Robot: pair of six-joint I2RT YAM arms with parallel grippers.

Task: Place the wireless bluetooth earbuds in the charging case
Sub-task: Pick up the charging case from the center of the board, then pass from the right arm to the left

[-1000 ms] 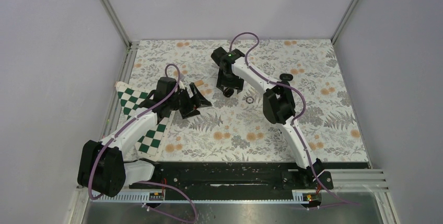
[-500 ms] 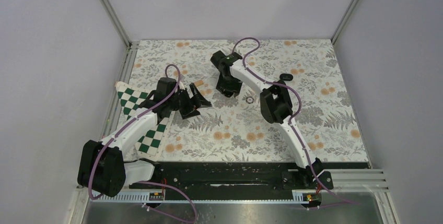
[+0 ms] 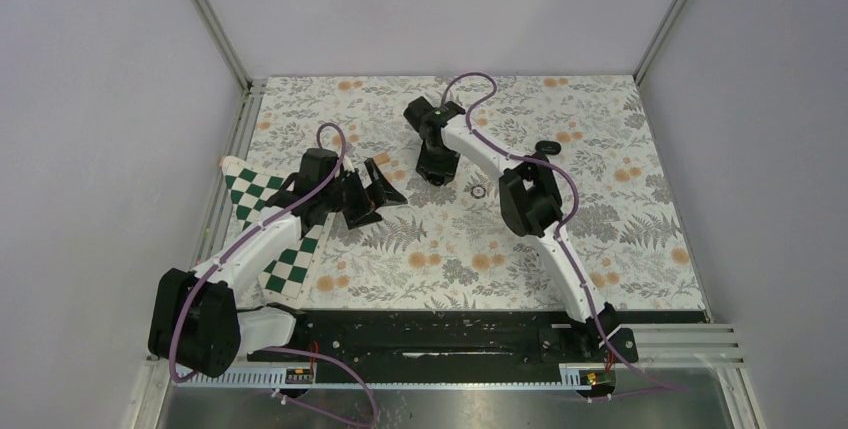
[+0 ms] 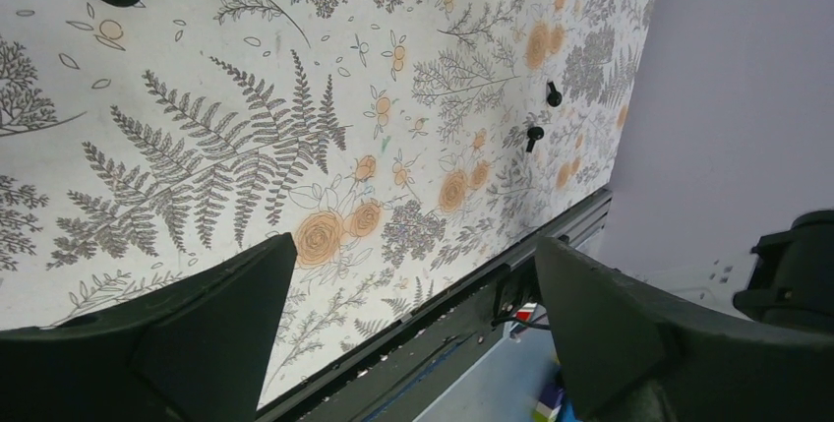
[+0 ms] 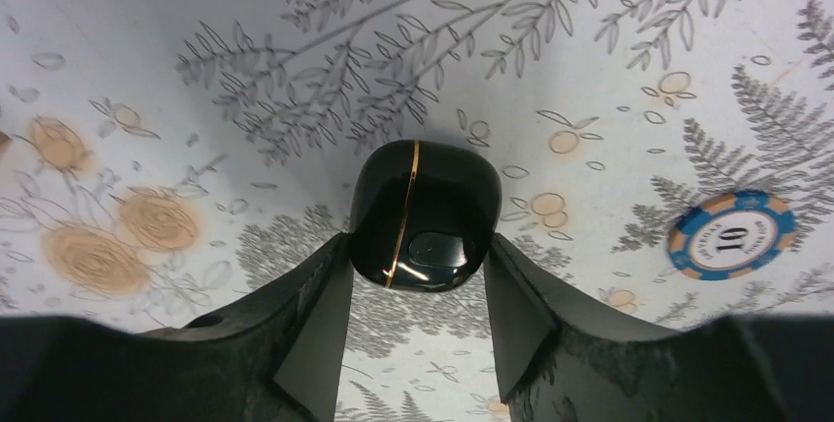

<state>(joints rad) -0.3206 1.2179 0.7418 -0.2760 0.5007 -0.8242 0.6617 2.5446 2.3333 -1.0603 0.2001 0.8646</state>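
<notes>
The charging case (image 5: 425, 215) is a glossy black pebble with a thin gold seam. It sits between my right gripper's (image 5: 418, 247) two fingertips, which press on both its sides. In the top view the right gripper (image 3: 434, 167) is at mid-table with the case (image 3: 436, 178) at its tip, at or just above the cloth. The two earbuds (image 4: 554, 96) (image 4: 534, 134) are tiny black buds lying on the floral cloth, far from both grippers; the top view hides them under the right arm. My left gripper (image 4: 413, 245) (image 3: 386, 189) is open and empty.
A blue poker chip marked 10 (image 5: 729, 235) (image 3: 479, 191) lies right of the case. A small tan piece (image 3: 378, 159) lies by the left gripper. A green-and-white checkered cloth (image 3: 250, 207) lies under the left arm. The black front rail (image 3: 430, 334) borders the table.
My right gripper has come down slightly and closed on the case. The left arm has barely moved.
</notes>
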